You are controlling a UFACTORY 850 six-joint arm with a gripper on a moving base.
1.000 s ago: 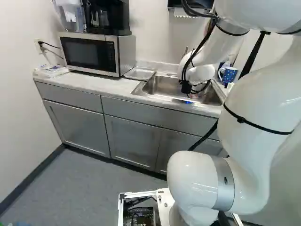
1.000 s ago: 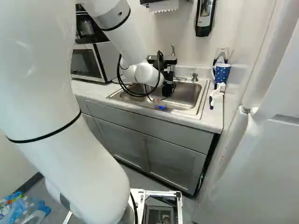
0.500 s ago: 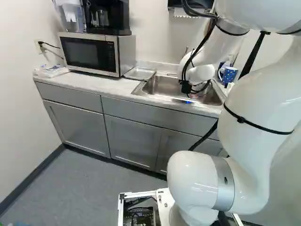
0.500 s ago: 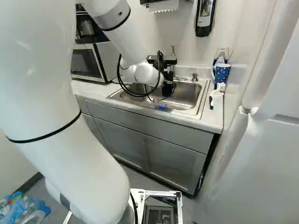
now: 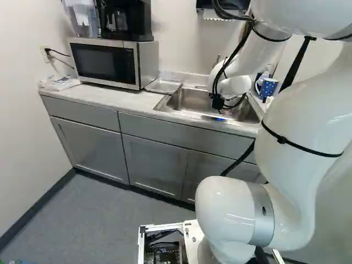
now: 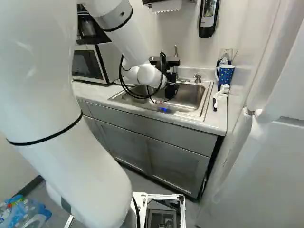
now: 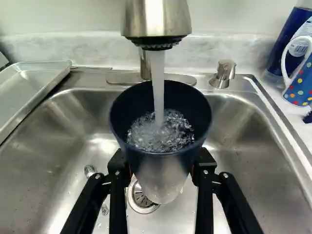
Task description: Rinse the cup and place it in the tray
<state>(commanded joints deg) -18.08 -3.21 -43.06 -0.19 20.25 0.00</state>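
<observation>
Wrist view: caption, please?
Black two-fingered hand holding a tapered dark blue cup under water running from a silver metal faucet.

Base views are looking ahead and down past the arm point(image 5: 297, 110), behind left and right, sharing the sink point(image 6: 191, 99); wrist view is facing the faucet point(image 7: 136, 18) close-up.

Satin-smooth metal forms the sink point(image 7: 258, 156) and faucet point(image 7: 136, 19) — a smooth, dark-walled cup point(image 7: 163, 161) between fingers — while glossy white casing covers the arm point(image 6: 80, 175) and smooth grey fronts face the cabinets point(image 5: 157, 165).
</observation>
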